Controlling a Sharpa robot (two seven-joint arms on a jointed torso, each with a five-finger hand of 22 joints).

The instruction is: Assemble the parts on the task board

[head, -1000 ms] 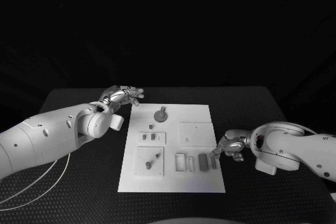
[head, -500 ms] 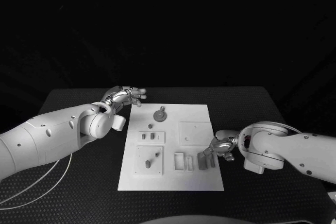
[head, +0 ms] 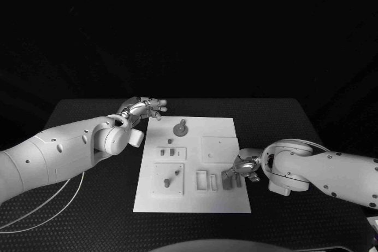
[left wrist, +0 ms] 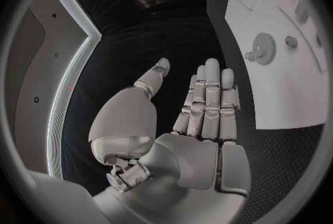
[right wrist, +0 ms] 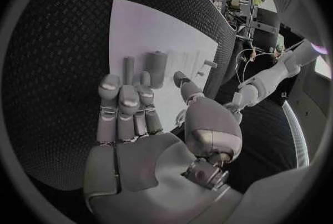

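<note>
The white task board point(head: 193, 200) lies in the middle of the black table. A grey gear point(head: 180, 130) sits at its far end, small pieces point(head: 165, 151) and a peg point(head: 167, 181) stand on its left plates, and a dark grey bar point(head: 226, 182) lies near its right edge. My right hand point(head: 242, 170) hovers at the right edge beside that bar, fingers partly curled, holding nothing. In the right wrist view the fingers point(right wrist: 128, 104) point at a thin bar point(right wrist: 129, 66) and a wider block point(right wrist: 157, 61). My left hand point(head: 146, 108) floats flat and empty off the board's far left corner, near the gear point(left wrist: 263, 46).
White cables point(head: 55, 200) trail on the table at the left under my left arm. Black cloth surrounds the board on all sides. Pale empty slots point(head: 202, 181) lie left of the dark bar.
My right hand has moved slightly left over the board's right edge, close to the dark bar. My left hand has barely shifted.
</note>
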